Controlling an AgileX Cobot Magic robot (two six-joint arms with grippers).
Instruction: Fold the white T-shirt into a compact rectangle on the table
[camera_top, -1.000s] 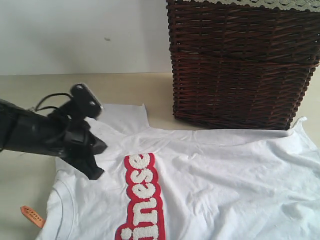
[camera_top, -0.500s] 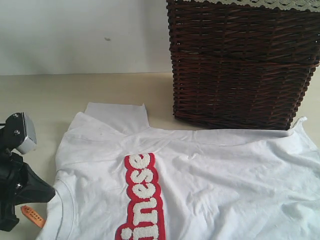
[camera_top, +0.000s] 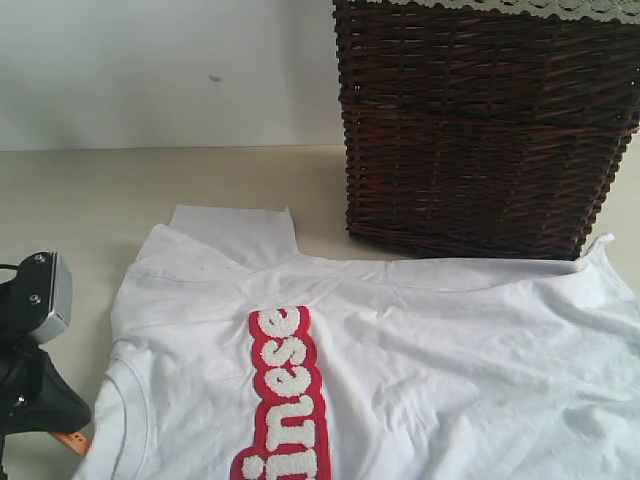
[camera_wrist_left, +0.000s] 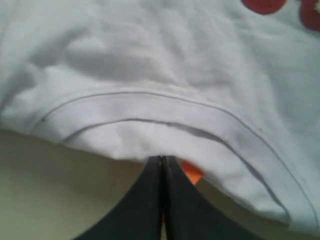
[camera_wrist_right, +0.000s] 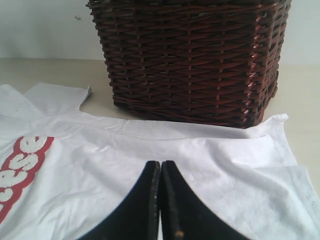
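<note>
The left hand (camera_wrist_left: 161, 160) is pressed shut and empty, its tip at the collar edge of the white T-shirt (camera_top: 430, 340), just beside an orange tag (camera_wrist_left: 191, 172). The right hand (camera_wrist_right: 161, 164), also closed on nothing, hangs over the shirt, which lies spread on the counter (camera_top: 150, 180) before a wicker basket (camera_top: 480, 130).

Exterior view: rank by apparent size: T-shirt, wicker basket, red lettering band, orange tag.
1. white T-shirt, cropped at frame edge
2. wicker basket, also cropped
3. red lettering band
4. orange tag, partly hidden
</note>
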